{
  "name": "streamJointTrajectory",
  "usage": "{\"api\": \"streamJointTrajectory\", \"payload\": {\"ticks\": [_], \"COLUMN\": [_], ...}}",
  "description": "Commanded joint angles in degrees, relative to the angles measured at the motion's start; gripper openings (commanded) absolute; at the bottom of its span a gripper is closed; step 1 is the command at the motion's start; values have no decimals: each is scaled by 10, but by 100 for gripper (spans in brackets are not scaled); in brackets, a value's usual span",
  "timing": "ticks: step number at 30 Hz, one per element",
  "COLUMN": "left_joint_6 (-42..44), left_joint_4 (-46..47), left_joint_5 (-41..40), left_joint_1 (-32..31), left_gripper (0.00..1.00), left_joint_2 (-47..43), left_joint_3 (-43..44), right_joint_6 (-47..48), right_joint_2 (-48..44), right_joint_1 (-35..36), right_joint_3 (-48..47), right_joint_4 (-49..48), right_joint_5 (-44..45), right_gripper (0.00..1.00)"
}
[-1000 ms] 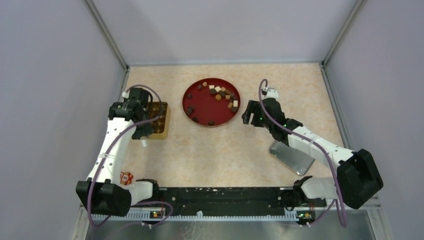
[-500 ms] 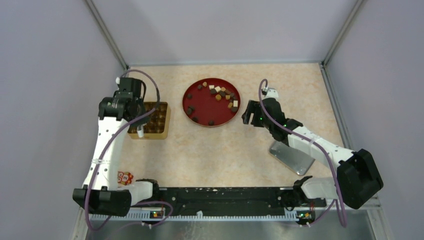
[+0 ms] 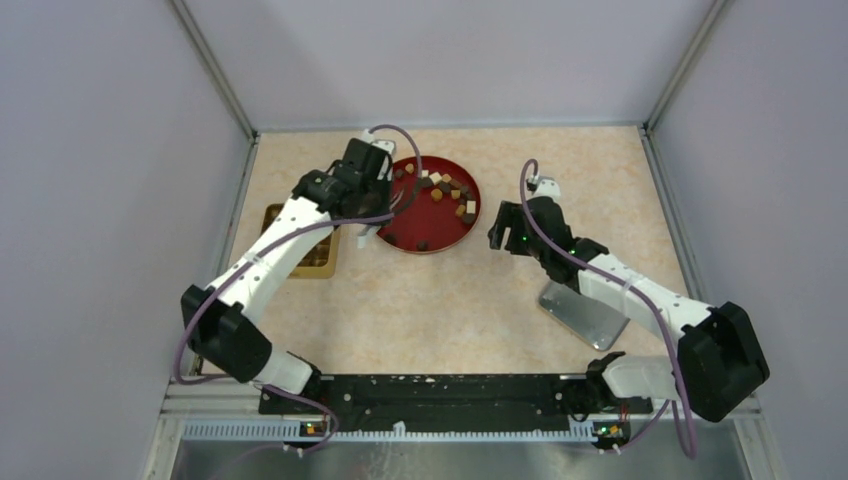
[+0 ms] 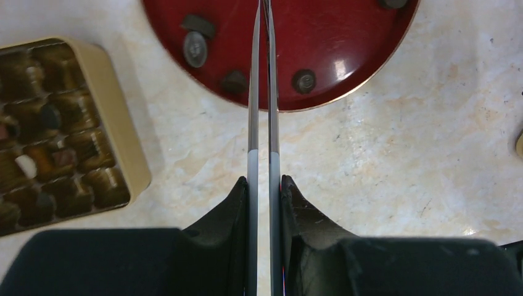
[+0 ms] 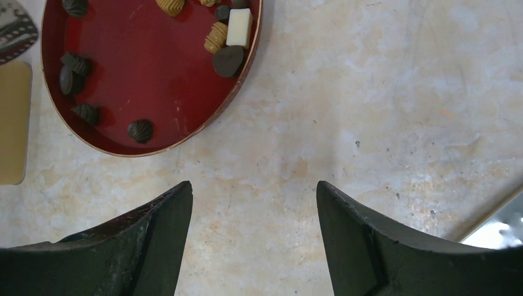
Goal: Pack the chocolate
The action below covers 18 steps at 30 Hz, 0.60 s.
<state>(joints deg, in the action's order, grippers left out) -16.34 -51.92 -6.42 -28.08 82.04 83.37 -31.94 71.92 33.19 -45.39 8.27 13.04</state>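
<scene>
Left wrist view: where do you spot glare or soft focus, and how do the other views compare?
Left wrist view: a white glare spot sits on the round glossy red tray, and the small dark chocolates on it look soft. Right wrist view: the chocolates are crisp, while the flat silver metal piece at the lower right edge flares bright. Top external view: even light.
</scene>
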Motion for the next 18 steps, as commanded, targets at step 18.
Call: {"api": "streamJointTrajectory", "payload": {"ticks": [18], "left_joint_6": [15], "left_joint_4": [157], "left_joint_5": [70], "left_joint_1": [-16], "left_gripper": [36], "left_joint_2": [132], "left_joint_3": [9], "right_joint_6": [-3], "right_joint_2": [-53], "right_joint_1": [-6], "right_joint_3": [-8], "right_joint_4": [32], "right_joint_5": [33], "right_gripper": [72]}}
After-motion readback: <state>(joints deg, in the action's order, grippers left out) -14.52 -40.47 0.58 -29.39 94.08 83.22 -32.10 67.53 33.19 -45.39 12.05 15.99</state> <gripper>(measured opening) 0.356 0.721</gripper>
